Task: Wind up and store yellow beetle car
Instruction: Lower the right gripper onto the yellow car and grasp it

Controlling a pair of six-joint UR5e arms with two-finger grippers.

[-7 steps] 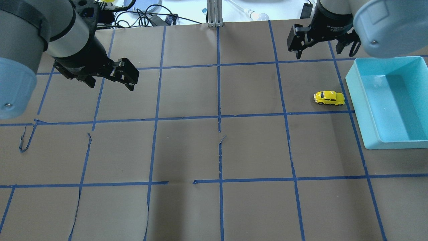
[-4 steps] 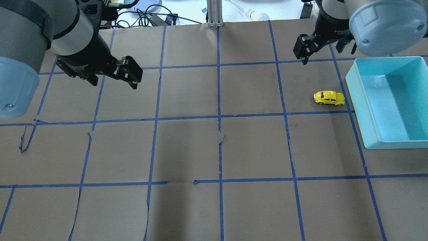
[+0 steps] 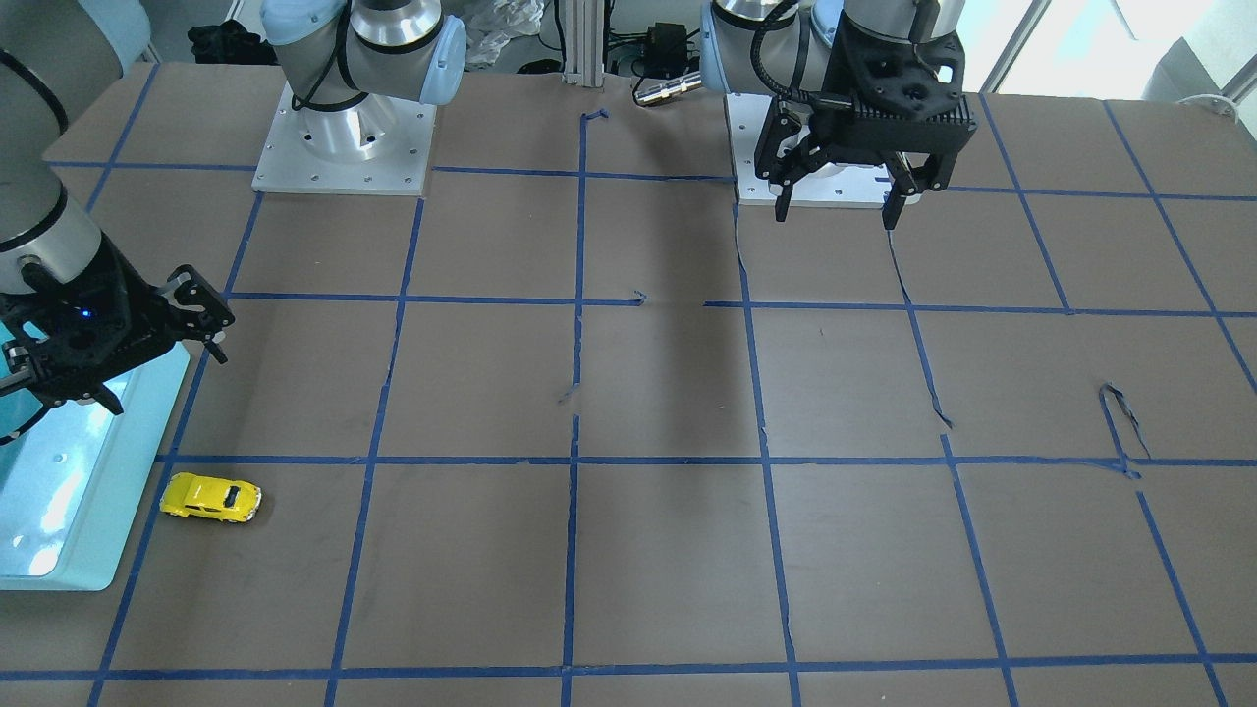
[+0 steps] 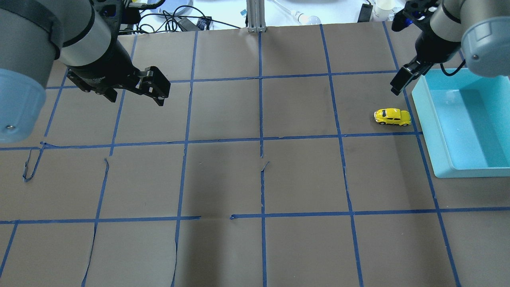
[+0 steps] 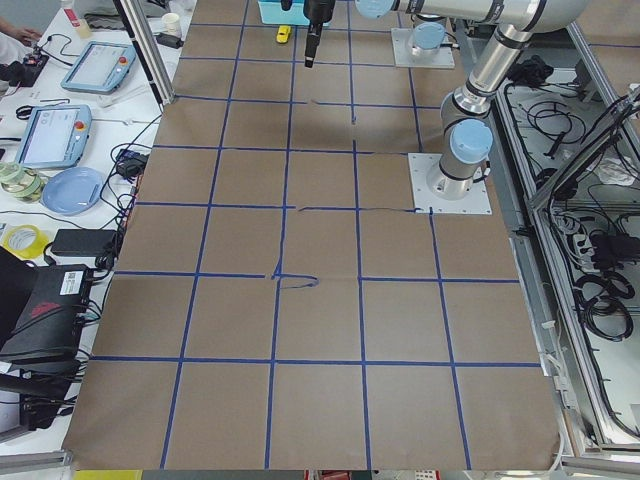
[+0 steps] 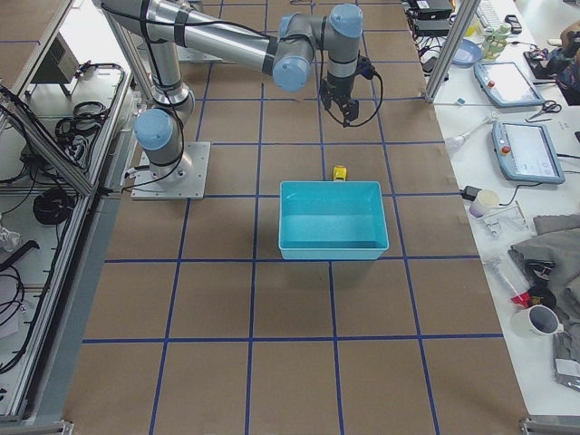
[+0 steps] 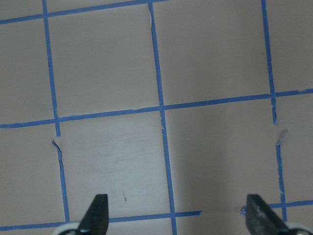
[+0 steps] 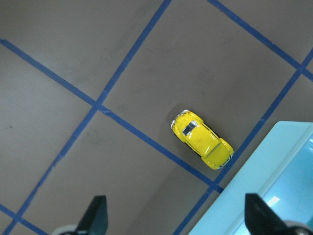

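The yellow beetle car [image 4: 392, 116] stands on its wheels on the brown table, just left of the turquoise bin [image 4: 428, 131]. It also shows in the front view [image 3: 210, 497] and the right wrist view [image 8: 201, 139]. My right gripper [image 8: 176, 218] is open and empty. It hovers above the table a little behind the car, by the bin's back corner. In the overhead view only one of its fingers [image 4: 399, 83] shows. My left gripper [image 4: 134, 103] is open and empty, high over the far left of the table. It also shows in the front view [image 3: 836, 221].
The bin [image 3: 59, 584] is empty and lies along the table's right side. Blue tape lines form a grid on the brown paper. Cables and small items lie beyond the table's far edge.
My right arm has swung right, toward the car and the bin, and its gripper has turned. The left gripper has drifted slightly right. The car has not moved.
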